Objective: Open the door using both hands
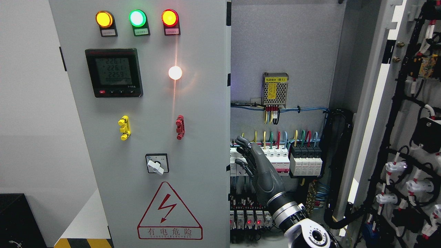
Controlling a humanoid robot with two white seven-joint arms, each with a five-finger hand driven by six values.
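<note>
The grey left door [200, 113] of the electrical cabinet stands closed, carrying four lit lamps, a meter and a rotary switch. Swung wide to the right, the right door [410, 144] shows its wired inner face. My right hand [245, 156] rises from the bottom right into the open cabinet [286, 48]. Its dark fingers [242, 142] are stretched and slightly bent, pointing up-left, close to the left door's free edge [228, 151]. They hold nothing. I cannot tell whether they touch that edge. No left arm is in view.
Behind the hand sit rows of breakers [275, 160] with coloured wires and a power supply [275, 89] higher up. A thick black cable bundle [339, 165] hangs along the right side. A black box [15, 220] stands at the lower left by the white wall.
</note>
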